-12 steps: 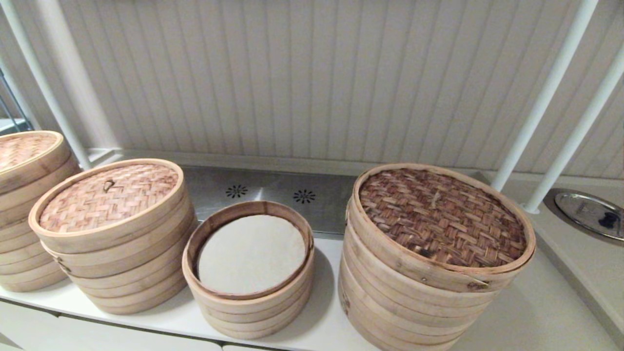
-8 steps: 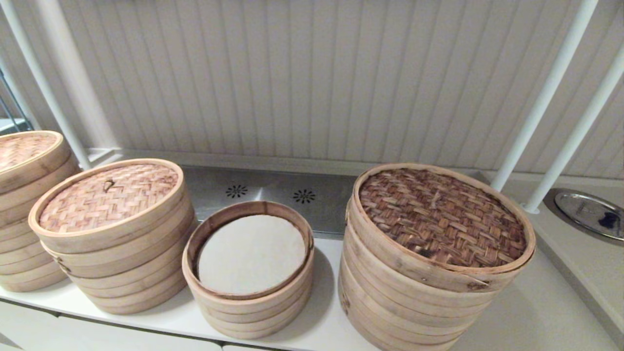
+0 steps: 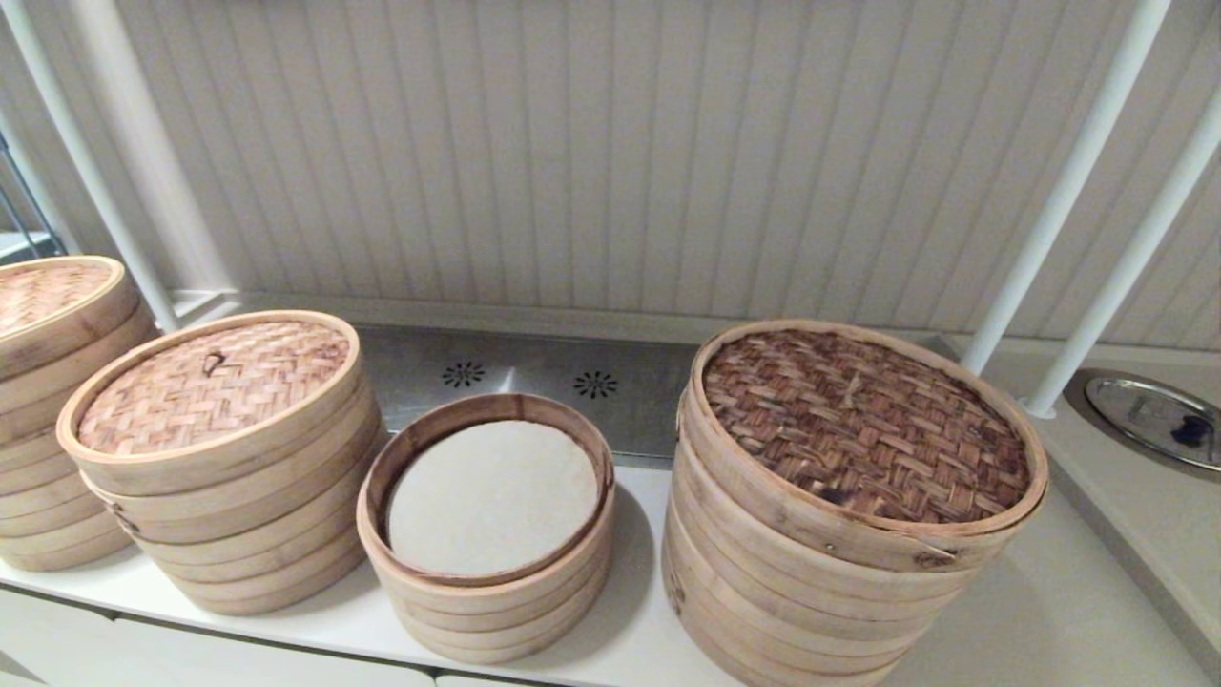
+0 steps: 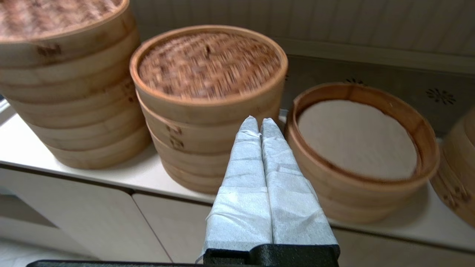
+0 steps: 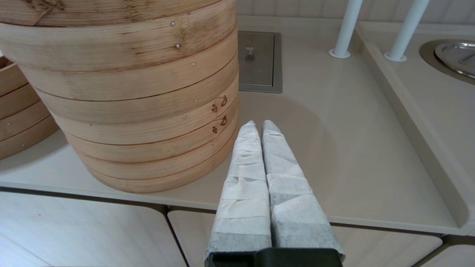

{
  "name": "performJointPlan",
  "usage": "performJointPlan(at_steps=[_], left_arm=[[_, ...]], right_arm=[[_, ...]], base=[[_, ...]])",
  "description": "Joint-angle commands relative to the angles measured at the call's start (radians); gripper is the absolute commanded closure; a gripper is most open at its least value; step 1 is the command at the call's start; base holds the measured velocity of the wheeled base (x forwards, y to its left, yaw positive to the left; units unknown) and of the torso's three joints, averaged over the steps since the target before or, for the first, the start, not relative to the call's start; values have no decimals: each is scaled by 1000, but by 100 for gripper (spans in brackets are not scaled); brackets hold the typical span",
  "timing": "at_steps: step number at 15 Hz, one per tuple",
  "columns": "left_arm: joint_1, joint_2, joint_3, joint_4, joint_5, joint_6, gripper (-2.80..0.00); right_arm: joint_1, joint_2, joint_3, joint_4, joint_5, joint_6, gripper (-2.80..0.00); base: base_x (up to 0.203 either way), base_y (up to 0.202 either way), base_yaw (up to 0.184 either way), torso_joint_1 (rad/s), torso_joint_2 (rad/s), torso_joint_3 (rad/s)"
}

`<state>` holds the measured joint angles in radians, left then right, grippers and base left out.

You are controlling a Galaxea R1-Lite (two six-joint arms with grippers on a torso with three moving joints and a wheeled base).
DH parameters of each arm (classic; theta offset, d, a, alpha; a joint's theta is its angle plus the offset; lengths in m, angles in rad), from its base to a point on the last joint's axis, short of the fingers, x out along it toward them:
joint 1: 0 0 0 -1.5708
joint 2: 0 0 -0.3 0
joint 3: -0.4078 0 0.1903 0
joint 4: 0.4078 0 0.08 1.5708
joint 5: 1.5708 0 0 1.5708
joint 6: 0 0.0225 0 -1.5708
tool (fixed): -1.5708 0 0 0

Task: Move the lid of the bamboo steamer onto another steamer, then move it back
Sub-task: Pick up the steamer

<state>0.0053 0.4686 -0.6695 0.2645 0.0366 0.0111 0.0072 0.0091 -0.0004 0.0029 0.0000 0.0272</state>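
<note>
The bamboo steamer lid (image 3: 212, 386), pale-rimmed with a pinkish-tan woven top and a small loop handle, sits on the medium stack at the left (image 4: 208, 65). Just right of it stands the smallest steamer (image 3: 488, 496), lidless, with a brown inner rim and white cloth liner (image 4: 357, 139). My left gripper (image 4: 259, 121) is shut and empty, held in front of the counter edge between those two stacks. My right gripper (image 5: 259, 124) is shut and empty too, low beside the big stack. Neither gripper shows in the head view.
The biggest stack (image 3: 854, 506) with a dark brown woven lid stands at the right (image 5: 130, 92). Another lidded stack (image 3: 48, 401) sits at the far left. White posts (image 3: 1059, 200) rise behind on the right, near a metal pan (image 3: 1154, 415). A steel vent plate (image 3: 534, 382) lies at the back.
</note>
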Motion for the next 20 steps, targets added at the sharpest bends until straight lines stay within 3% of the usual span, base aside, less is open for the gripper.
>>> performJointPlan(at_steps=[1, 5, 7, 11, 14, 19, 20], left_arm=[[3, 256, -124, 5, 15, -1, 0], [48, 636, -481, 84, 87, -15, 0], [108, 802, -656, 217, 94, -27, 0], [221, 1062, -976, 585, 18, -38, 0], [254, 1203, -1117, 769, -1, -36, 0], [257, 1374, -1205, 791, -8, -38, 0], [257, 1394, -1228, 792, -8, -41, -280]], right_arm=[[0, 0, 0, 0, 0, 0, 0], [0, 1, 0, 0, 0, 0, 0], [0, 0, 0, 0, 0, 0, 0], [0, 0, 0, -1, 0, 0, 0], [0, 1, 0, 0, 0, 0, 0], [0, 0, 0, 0, 0, 0, 0], [0, 0, 0, 0, 0, 0, 0]], base=[[0, 0, 0, 0, 0, 0], [0, 0, 0, 0, 0, 0], [0, 0, 0, 0, 0, 0], [0, 0, 0, 0, 0, 0], [0, 0, 0, 0, 0, 0], [0, 0, 0, 0, 0, 0], [0, 0, 0, 0, 0, 0]])
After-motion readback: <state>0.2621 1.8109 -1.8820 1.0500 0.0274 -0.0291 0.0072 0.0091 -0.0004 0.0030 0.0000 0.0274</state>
